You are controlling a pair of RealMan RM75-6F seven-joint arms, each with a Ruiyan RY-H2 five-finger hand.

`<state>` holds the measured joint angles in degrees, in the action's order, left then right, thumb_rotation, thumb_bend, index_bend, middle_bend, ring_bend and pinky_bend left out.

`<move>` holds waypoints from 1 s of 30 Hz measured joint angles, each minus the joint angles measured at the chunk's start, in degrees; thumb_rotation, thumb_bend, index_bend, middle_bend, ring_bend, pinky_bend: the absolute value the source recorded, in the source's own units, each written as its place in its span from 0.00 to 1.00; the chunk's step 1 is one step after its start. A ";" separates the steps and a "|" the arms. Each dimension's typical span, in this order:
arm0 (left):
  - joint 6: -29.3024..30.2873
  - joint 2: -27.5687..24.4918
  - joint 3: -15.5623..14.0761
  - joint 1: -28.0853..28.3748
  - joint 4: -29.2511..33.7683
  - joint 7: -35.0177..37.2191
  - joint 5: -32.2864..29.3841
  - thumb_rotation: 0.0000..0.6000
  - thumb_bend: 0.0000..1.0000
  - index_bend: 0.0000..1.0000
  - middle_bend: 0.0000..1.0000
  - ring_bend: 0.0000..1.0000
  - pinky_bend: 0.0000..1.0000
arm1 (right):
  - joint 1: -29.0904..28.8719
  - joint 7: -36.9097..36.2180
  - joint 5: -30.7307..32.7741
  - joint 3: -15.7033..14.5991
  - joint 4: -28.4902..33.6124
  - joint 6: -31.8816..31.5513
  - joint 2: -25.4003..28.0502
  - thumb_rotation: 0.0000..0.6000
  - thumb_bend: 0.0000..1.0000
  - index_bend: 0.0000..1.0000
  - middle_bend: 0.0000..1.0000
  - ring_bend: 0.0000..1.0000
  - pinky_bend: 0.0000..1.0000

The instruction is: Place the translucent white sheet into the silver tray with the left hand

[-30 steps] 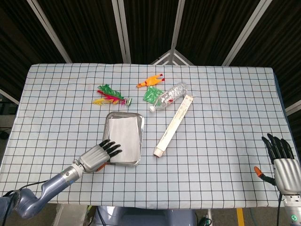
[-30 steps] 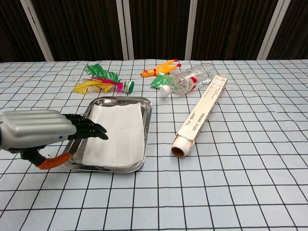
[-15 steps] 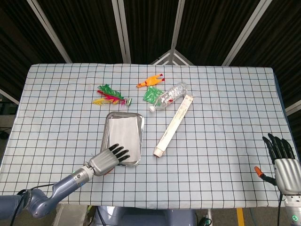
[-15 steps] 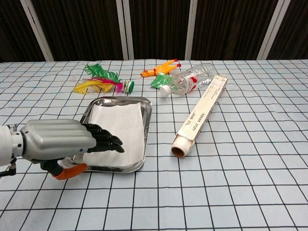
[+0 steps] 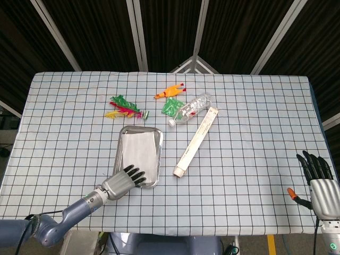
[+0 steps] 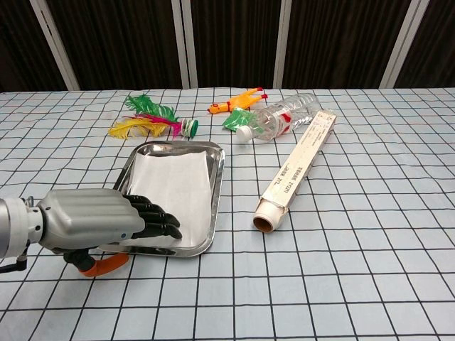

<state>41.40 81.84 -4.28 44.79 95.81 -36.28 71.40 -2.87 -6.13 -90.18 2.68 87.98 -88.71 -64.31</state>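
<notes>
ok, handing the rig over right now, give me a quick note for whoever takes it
Left hand: at the near end of the silver tray, fingers out over the near rim, holding nothing.
Right hand: parked at the table's near right edge, fingers apart, empty.
Translucent white sheet: lying flat inside the tray, looks fully within the rims.
Done: the sheet is in the tray.
Left: pull the left hand clear without dragging the sheet or nudging the tray, then confirm the sheet sits flat.
The boxed roll beside the tray is not part of this job.
</notes>
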 measured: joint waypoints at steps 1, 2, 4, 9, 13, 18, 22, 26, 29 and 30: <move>0.09 -0.14 -0.15 0.04 -0.01 -0.13 -0.13 1.00 0.66 0.00 0.00 0.00 0.00 | 0.00 0.00 -0.02 0.00 0.00 -0.03 0.01 1.00 0.29 0.00 0.00 0.00 0.04; 0.15 -0.26 -0.27 0.07 -0.01 -0.20 -0.17 1.00 0.66 0.00 0.00 0.00 0.00 | 0.00 0.01 -0.05 0.01 -0.02 -0.05 0.00 1.00 0.29 0.00 0.00 0.00 0.04; 0.29 -0.58 -0.51 0.10 0.00 -0.25 -0.20 1.00 0.66 0.00 0.00 0.00 0.00 | 0.00 0.02 -0.07 0.01 -0.01 -0.07 -0.03 1.00 0.29 0.00 0.00 0.00 0.04; 0.75 -1.34 -1.00 0.13 0.05 0.01 0.51 1.00 0.66 0.00 0.00 0.00 0.00 | -0.02 0.10 -0.03 0.00 0.08 0.00 -0.09 1.00 0.29 0.00 0.00 0.00 0.04; 0.82 -1.87 -1.29 0.31 -0.23 0.42 1.07 1.00 0.66 0.00 0.00 0.00 0.00 | -0.04 0.22 -0.06 0.00 0.14 0.03 -0.12 1.00 0.29 0.00 0.00 0.00 0.04; 0.26 -1.89 -1.56 0.98 -1.10 0.17 1.83 1.00 0.66 0.00 0.00 0.00 0.00 | -0.04 0.23 -0.02 0.02 0.21 0.02 -0.10 1.00 0.29 0.00 0.00 0.00 0.04; 0.11 -1.59 -1.74 1.41 -1.35 -0.02 2.88 1.00 0.66 0.00 0.00 0.00 0.00 | -0.03 0.02 0.04 0.05 0.19 0.02 -0.06 1.00 0.29 0.00 0.00 0.00 0.04; 0.29 -1.34 -1.78 1.70 -1.34 0.16 3.94 1.00 0.66 0.00 0.00 0.00 0.00 | -0.01 -0.43 0.02 0.01 0.25 0.04 0.02 1.00 0.29 0.00 0.00 0.00 0.04; 0.28 -1.25 -1.89 1.95 -1.39 0.12 4.46 1.00 0.66 0.00 0.00 0.00 0.00 | 0.01 -0.59 -0.07 0.00 0.27 -0.05 0.08 1.00 0.29 0.00 0.00 0.00 0.04; 0.25 -1.23 -1.93 2.01 -1.39 0.11 4.54 1.00 0.66 0.00 0.00 0.00 0.00 | 0.01 -0.60 -0.08 0.01 0.26 -0.09 0.08 1.00 0.29 0.00 0.00 0.00 0.04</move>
<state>41.65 80.61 -6.21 46.81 94.41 -36.18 75.94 -2.85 -6.72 -90.27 2.69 88.25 -88.80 -64.23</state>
